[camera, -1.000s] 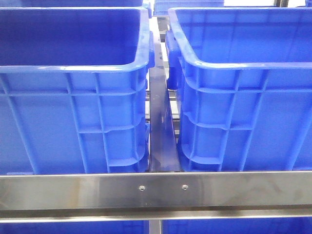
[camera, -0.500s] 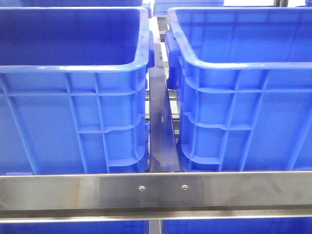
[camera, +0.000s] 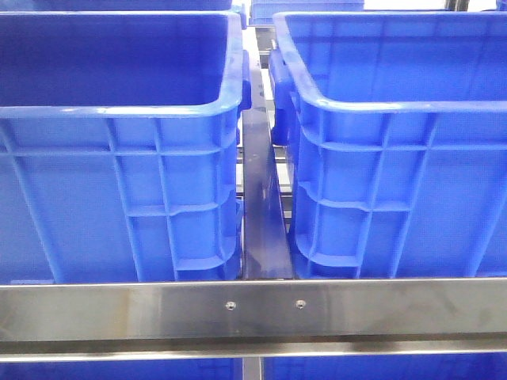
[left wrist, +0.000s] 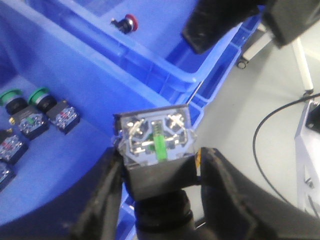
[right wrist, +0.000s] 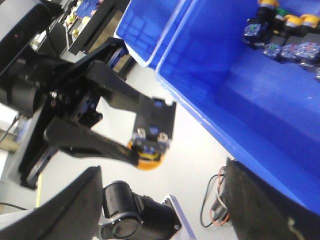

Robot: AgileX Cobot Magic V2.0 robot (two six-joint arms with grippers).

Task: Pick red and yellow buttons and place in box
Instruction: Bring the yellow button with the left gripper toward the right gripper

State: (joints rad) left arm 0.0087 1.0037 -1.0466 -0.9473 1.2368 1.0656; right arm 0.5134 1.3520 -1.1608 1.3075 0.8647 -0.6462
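Here, line by line.
Held button: a push-button switch [left wrist: 157, 142] sits between the left gripper's [left wrist: 160, 175] two dark fingers [left wrist: 107, 192], contact block with green strip and metal terminals facing the camera; the fingers press its black body from both sides.
Same button from the other arm: in the right wrist view the left gripper [right wrist: 145, 145] clamps a unit with an orange-yellow cap [right wrist: 146, 161], over the pale floor [right wrist: 195, 150], outside the blue bins.
Left gripper: closed on that yellow button.
Right gripper: only its two dark finger edges [right wrist: 75, 210] show, spread far apart with nothing between them; it stands apart.
Red button: one red-capped button [left wrist: 126, 22] lies alone on the floor of a blue box [left wrist: 165, 75] beyond the held one.
Other buttons: green-capped ones [left wrist: 37, 100] lie in the nearer bin [left wrist: 60, 165]; yellow-capped ones [right wrist: 292, 25] cluster in a far corner of the bin [right wrist: 240, 90] in the right wrist view.
Front view: two blue crates, left [camera: 119, 190] and right [camera: 396, 182], behind a steel rail [camera: 253, 309]; no arm shows.
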